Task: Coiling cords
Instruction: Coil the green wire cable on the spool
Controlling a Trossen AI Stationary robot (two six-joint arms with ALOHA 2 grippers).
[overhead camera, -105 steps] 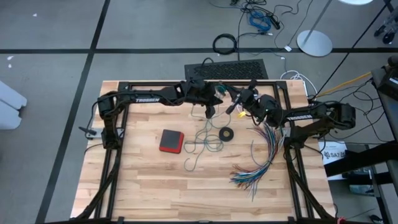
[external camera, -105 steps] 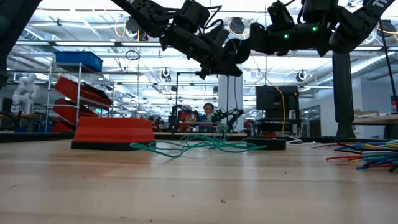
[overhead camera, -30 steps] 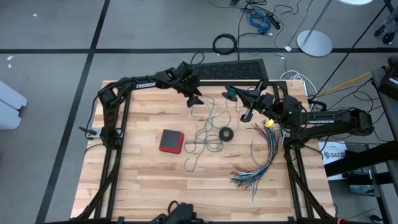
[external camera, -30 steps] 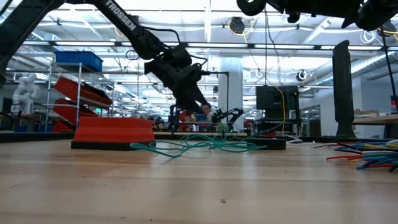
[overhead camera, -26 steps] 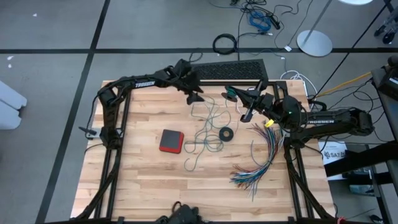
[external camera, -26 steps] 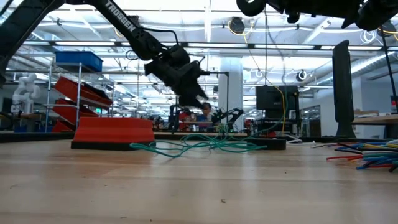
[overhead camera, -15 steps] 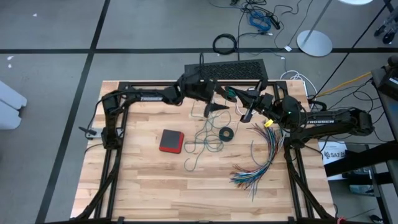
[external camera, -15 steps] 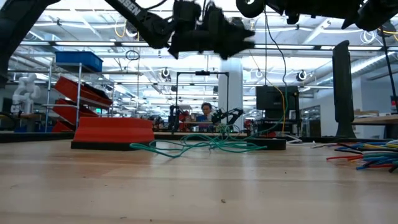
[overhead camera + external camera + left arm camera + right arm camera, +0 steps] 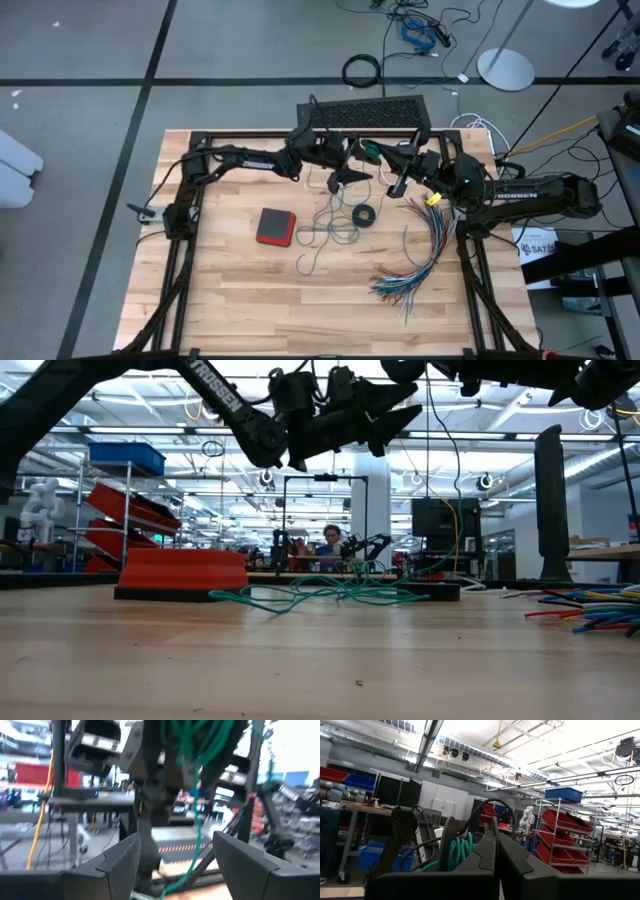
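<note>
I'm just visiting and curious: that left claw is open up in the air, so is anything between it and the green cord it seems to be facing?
Nothing visible blocks it. The open left gripper faces the teal-green cord, which hangs in loops from the shut right gripper; only air lies between them. The rest of the cord lies on the table.

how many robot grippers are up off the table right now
2: the left gripper hangs open above the teal-green cord near the table's far edge; the right gripper is shut, raised just to its right, with teal-green loops wound on it.
</note>
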